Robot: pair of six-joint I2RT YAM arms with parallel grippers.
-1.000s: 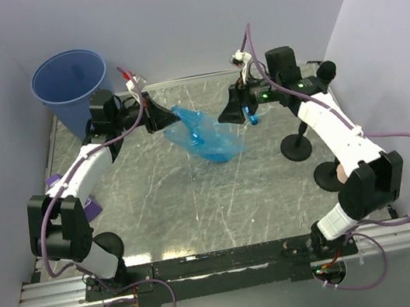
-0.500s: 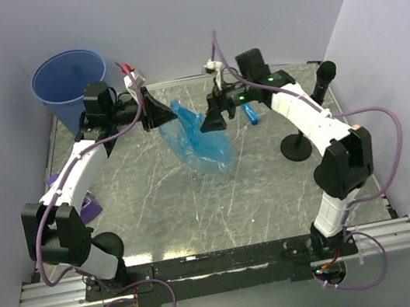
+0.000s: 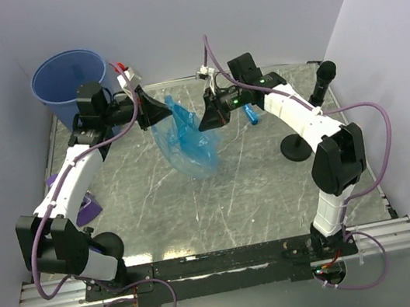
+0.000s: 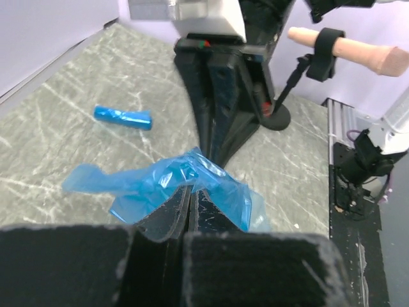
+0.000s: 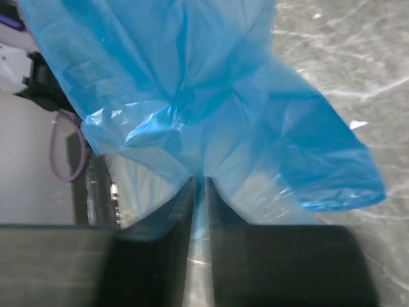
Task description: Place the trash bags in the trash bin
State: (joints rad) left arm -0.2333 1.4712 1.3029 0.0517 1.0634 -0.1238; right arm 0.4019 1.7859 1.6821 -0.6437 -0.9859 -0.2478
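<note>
A bright blue trash bag (image 3: 184,141) hangs unfolded above the table's back middle, held from both sides. My left gripper (image 3: 168,115) is shut on its left top edge; in the left wrist view the film (image 4: 192,185) bunches over the closed tips. My right gripper (image 3: 201,122) is shut on the bag's right edge, and the bag (image 5: 204,102) fills the right wrist view above the closed gripper (image 5: 198,185). A rolled blue trash bag (image 3: 251,116) (image 4: 122,117) lies on the table behind the right gripper. The trash bin (image 3: 67,82), a dull blue bucket, stands open at the back left corner.
A black stand with a round base (image 3: 297,146) and a microphone-like post (image 3: 321,80) stand at the right. A purple object (image 3: 84,209) lies by the left arm near the left wall. Walls close in the table on three sides.
The right gripper moved left to the bag and closed on its right edge. The left gripper lifted the bag slightly up; the bag now hangs between both grippers.
</note>
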